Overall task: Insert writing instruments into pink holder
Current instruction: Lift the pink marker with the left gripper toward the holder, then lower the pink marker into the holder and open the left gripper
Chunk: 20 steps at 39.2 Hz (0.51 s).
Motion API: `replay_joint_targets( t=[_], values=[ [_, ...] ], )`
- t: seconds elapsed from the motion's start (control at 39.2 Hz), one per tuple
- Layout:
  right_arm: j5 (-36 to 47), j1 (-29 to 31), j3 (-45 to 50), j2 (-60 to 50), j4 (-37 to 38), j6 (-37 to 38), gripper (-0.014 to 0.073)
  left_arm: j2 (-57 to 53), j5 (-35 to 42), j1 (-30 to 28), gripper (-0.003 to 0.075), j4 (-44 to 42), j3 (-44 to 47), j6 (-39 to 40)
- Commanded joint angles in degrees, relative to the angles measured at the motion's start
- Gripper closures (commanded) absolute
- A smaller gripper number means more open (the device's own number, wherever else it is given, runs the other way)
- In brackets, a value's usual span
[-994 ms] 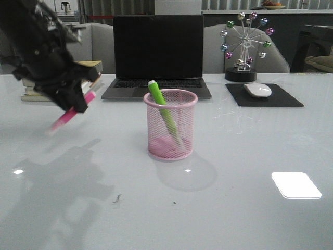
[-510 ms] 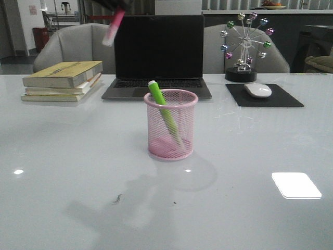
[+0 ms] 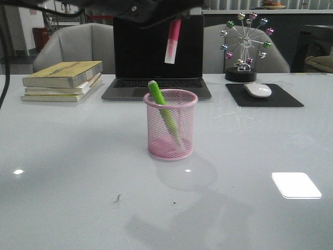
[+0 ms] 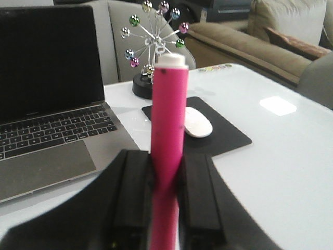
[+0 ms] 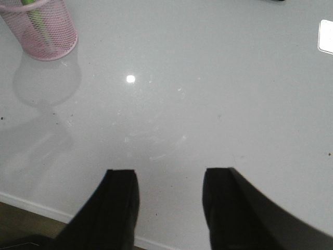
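The pink holder (image 3: 170, 125) stands mid-table in the front view with the lime green marker (image 3: 160, 101) leaning inside it, top poking over the rim. High above it, my left gripper (image 3: 156, 11) is shut on the bright pink marker (image 3: 173, 40), which hangs almost upright, whitish end down. The left wrist view shows that marker (image 4: 169, 114) clamped between the left gripper's (image 4: 166, 156) two black fingers. My right gripper (image 5: 169, 179) is open over bare table near the front edge, well apart from the holder (image 5: 44, 31) and green marker (image 5: 32, 11).
Behind the holder is an open laptop (image 3: 156, 52). A stack of books (image 3: 62, 80) lies at the back left. At the back right a white mouse (image 3: 257, 90) rests on a black pad (image 3: 283, 99), beside a ferris-wheel ornament (image 3: 244, 44).
My left arm has swung up from the left side and across to the right, carrying the pink marker. The marker has turned from slanted to nearly upright above the holder.
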<state>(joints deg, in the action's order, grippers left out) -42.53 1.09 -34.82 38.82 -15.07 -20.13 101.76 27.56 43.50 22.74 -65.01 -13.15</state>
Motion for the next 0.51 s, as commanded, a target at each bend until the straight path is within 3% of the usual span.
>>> replay_joint_targets(
  t=[0.0, 0.48],
  values=[
    [2.7, 0.5, -1.5, -0.2, 0.0, -0.5, 0.0177, -0.7, 11.9, 1.3, 0.0623, -0.1, -0.1, 2.4],
    [1.4, 0.5, -1.5, -0.2, 0.0, -0.5, 0.0177, 6.8, 13.4, 1.7, 0.0622, -0.1, -0.1, 5.0]
  ],
)
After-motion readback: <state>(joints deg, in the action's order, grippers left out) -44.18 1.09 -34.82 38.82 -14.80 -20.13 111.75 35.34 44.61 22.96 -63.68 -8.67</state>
